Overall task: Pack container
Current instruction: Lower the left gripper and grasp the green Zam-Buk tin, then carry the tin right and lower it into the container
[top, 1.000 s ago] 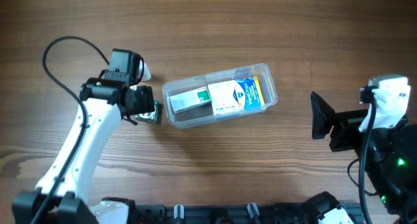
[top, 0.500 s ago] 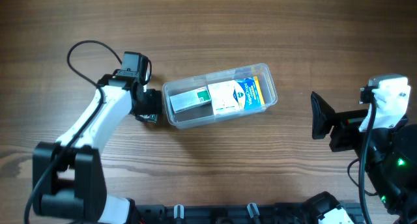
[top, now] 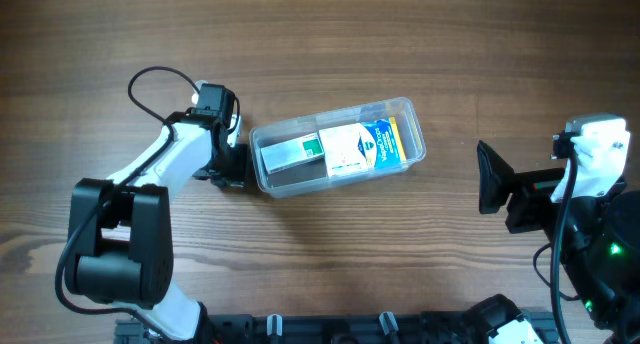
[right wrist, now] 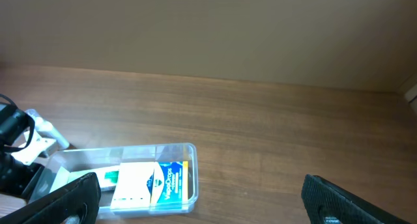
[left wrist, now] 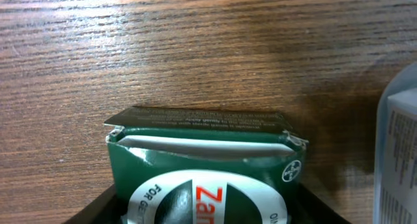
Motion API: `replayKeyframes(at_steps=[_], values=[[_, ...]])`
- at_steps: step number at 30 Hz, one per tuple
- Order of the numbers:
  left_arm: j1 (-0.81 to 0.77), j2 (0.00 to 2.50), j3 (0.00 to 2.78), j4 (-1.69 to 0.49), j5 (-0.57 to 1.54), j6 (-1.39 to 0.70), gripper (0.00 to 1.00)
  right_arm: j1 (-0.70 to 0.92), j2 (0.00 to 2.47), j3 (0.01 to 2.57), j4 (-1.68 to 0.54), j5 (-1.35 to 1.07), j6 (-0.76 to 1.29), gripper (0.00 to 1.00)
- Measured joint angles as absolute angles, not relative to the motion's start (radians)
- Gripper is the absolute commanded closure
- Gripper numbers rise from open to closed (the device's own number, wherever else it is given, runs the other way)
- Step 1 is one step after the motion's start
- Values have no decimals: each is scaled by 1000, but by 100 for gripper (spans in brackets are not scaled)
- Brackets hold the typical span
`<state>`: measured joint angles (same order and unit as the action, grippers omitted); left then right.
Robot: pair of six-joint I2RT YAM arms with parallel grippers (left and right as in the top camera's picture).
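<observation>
- Wood-grain table (top: 330,44), brown with darker streaks, lies under everything we see.
- At the left, the left gripper (top: 230,170) sits just beside the container's left end. From overhead, the arm covers whatever is between its fingers.
- Only the left wrist view shows us that: a green box (left wrist: 202,165) with a dented, slightly gaping top flap and a white oval bearing red letters. It lies on the wood, and the dark fingers (left wrist: 91,211) press against both of its lower sides, so the gripper is clamped on it.
- Mid-table we find the container (top: 337,144), a clear rectangular tub with rounded corners and a rim. It is turned slightly, its right end farther from the robot.
- Inside it, a grey box (top: 288,156) with a green edge fills the left part. A white box (top: 360,146) with blue and yellow print lies right against it.
- From the right wrist view we see the tub from a low angle, with its see-through side wall. We also see a plain tan wall behind the table, which the overhead view leaves out.
- At the far right, well apart from the tub, the right gripper (top: 482,179) has its fingers spread wide with nothing between them.
</observation>
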<state>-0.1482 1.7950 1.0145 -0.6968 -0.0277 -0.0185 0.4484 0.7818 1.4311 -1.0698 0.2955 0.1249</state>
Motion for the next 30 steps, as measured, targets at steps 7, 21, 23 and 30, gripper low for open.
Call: replayKeyframes(at_steps=[7, 21, 23, 30], values=[[-148, 1757, 1015, -803, -27, -11, 56, 448, 782, 1431, -1070, 295, 125, 0], [-195, 1287, 1132, -923, 38, -95, 56, 448, 782, 1431, -1070, 295, 125, 0], [-240, 1264, 1132, -905, 52, -124, 55, 448, 782, 1431, -1069, 295, 125, 0], [-463, 1302, 1133, -717, 72, -260, 56, 448, 782, 1431, -1069, 295, 125, 0]])
